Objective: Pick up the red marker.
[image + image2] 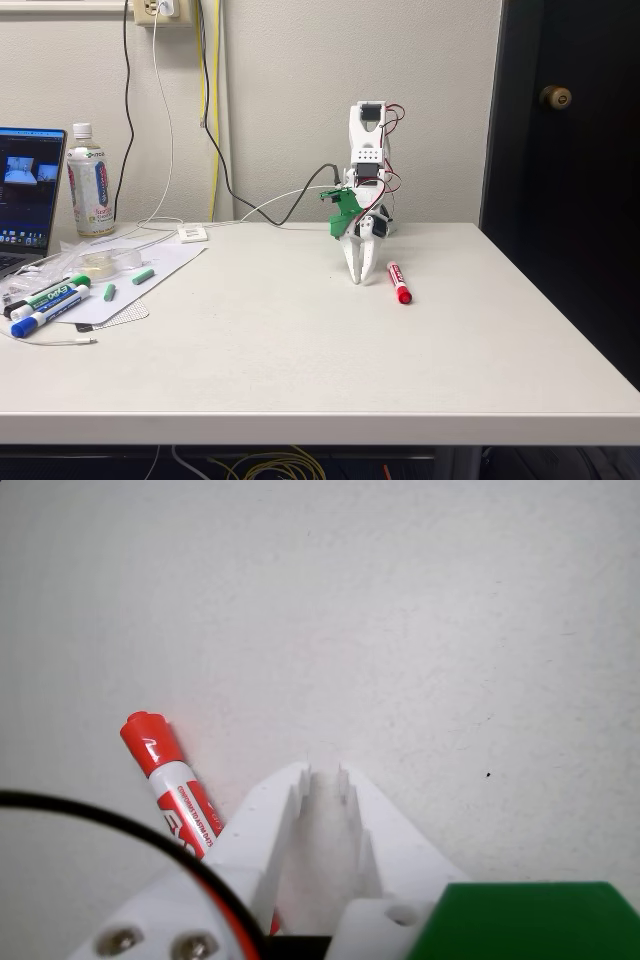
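The red marker [399, 282] lies flat on the white table [300, 360], red cap toward the front, its barrel label red and white. My gripper [358, 279] points straight down just to the marker's left in the fixed view, tips at or near the tabletop, jaws slightly open with nothing between them. In the wrist view the red marker [170, 780] lies to the left of the white gripper [325, 771], its lower end hidden behind the finger and a black cable. The marker lies beside the fingers, outside them.
At the table's left edge lie a green-capped marker [52, 294] and a blue-capped marker [45, 315] on paper, with small green pieces [143, 276] nearby. A laptop [28, 190] and a bottle [88, 183] stand behind. Cables run from the wall to the arm base.
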`<move>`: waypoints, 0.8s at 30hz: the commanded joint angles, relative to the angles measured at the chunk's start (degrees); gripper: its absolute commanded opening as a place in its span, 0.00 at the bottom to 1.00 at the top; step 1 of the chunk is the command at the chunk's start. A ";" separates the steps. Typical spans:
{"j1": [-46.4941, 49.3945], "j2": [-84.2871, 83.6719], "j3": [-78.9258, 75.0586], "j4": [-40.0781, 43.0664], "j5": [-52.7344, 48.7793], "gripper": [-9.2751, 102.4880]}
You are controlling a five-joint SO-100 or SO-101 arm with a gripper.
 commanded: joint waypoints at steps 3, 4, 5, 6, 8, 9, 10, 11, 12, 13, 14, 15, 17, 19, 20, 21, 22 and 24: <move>0.26 2.37 -1.49 -0.18 0.35 0.13; 0.26 2.37 -1.49 -0.18 0.35 0.13; 0.26 2.37 -1.49 -0.18 0.35 0.13; 0.35 2.37 -1.49 -0.18 0.35 0.13; 0.35 2.37 -1.49 -0.18 0.35 0.13; 0.35 2.37 -1.49 -0.18 0.35 0.13; 0.35 2.46 -1.49 0.00 0.35 0.13; 0.35 2.46 -1.49 0.09 0.35 0.13; 0.35 2.55 -1.49 0.09 0.35 0.13; 0.35 2.64 -1.49 0.26 0.35 0.13; 0.44 2.90 -1.49 0.53 0.35 0.13; 0.53 3.43 -1.49 0.97 0.53 0.13; 0.44 5.54 -1.76 3.25 0.88 0.13; 0.00 9.49 -2.55 7.29 1.05 0.13; -0.26 12.04 -3.34 9.84 1.05 0.13; -0.44 14.33 -4.48 12.66 0.88 0.13; -0.62 16.44 -6.24 15.64 0.62 0.13; -0.97 19.25 -10.46 21.45 -0.79 0.13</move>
